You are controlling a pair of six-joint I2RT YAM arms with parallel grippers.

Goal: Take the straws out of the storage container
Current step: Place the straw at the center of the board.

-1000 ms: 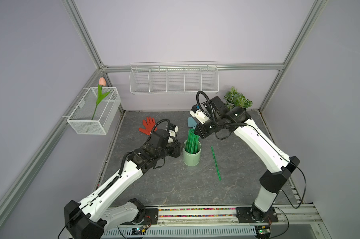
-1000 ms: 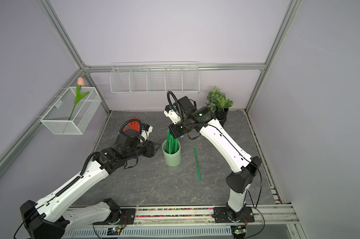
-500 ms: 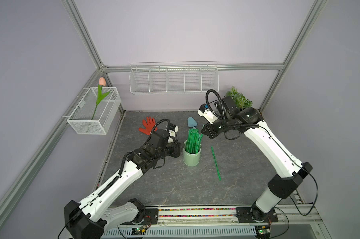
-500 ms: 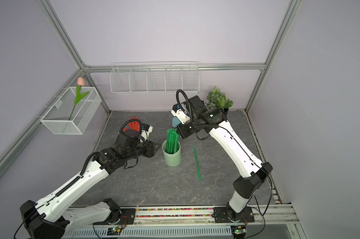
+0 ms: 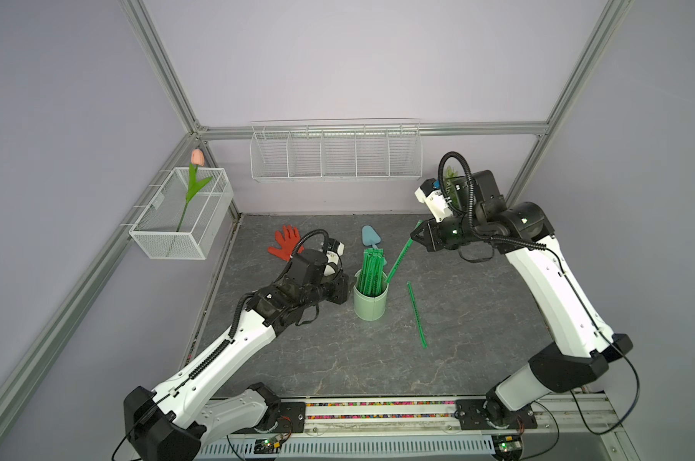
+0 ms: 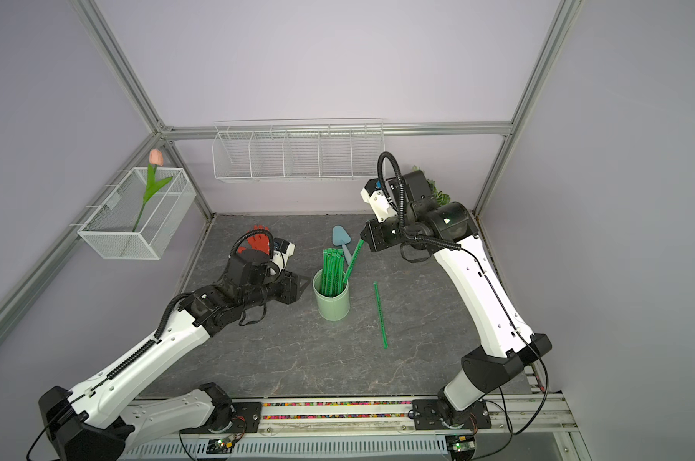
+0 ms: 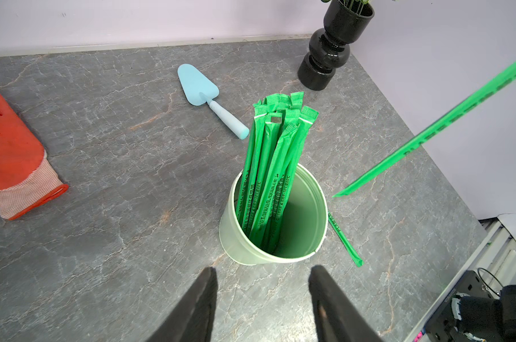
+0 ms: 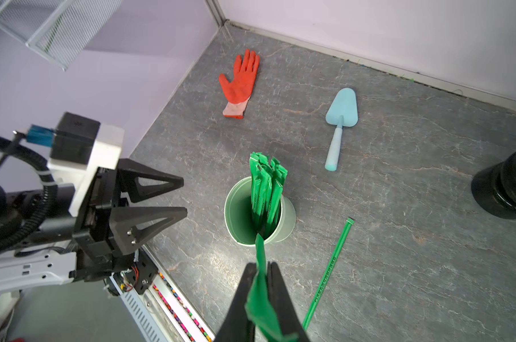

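Two wire baskets (image 5: 336, 155) hang on the walls; the side basket (image 5: 178, 235) holds one tulip (image 5: 196, 187). One mint cup (image 5: 370, 307) holds a bundle of green straws (image 5: 372, 267). Left gripper (image 7: 263, 268), jaws apart, sits just beside it. Right gripper (image 8: 262, 265) pinches one straw (image 5: 401, 255), tip near the rim; a second straw (image 5: 417, 315) lies on the tabletop (image 5: 338, 359).

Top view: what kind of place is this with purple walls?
Probably a robot practice booth, dressed up like a garden corner. A left arm and right arm sit on a rail, metal framing holds plain walls, and a trowel and red glove lie about.
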